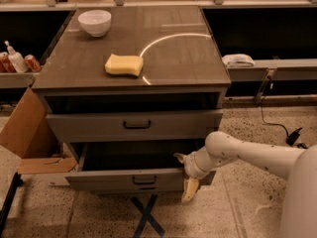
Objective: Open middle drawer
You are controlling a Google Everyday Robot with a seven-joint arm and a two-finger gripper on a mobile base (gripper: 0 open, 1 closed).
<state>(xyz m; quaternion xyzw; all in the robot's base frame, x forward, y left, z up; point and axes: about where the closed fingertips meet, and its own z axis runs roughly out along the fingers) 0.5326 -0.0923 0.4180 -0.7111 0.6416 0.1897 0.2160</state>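
The middle drawer point(114, 180) is the lower grey drawer. It is pulled out, its dark inside shows, and its small dark bar handle point(144, 180) is centred on the front. My gripper point(184, 173) is at the right end of that drawer front, well right of the handle. It is open. One finger point(179, 157) is over the drawer's inside and the other point(189, 190) hangs in front of the panel. My white arm point(247, 155) comes in from the right.
The drawer above point(89, 126) has its own handle point(137, 125) and a dark gap over it. On the cabinet top lie a yellow sponge point(124, 65) and a white bowl point(94, 22). A cardboard box point(27, 133) stands at the left. A black X point(146, 214) marks the floor.
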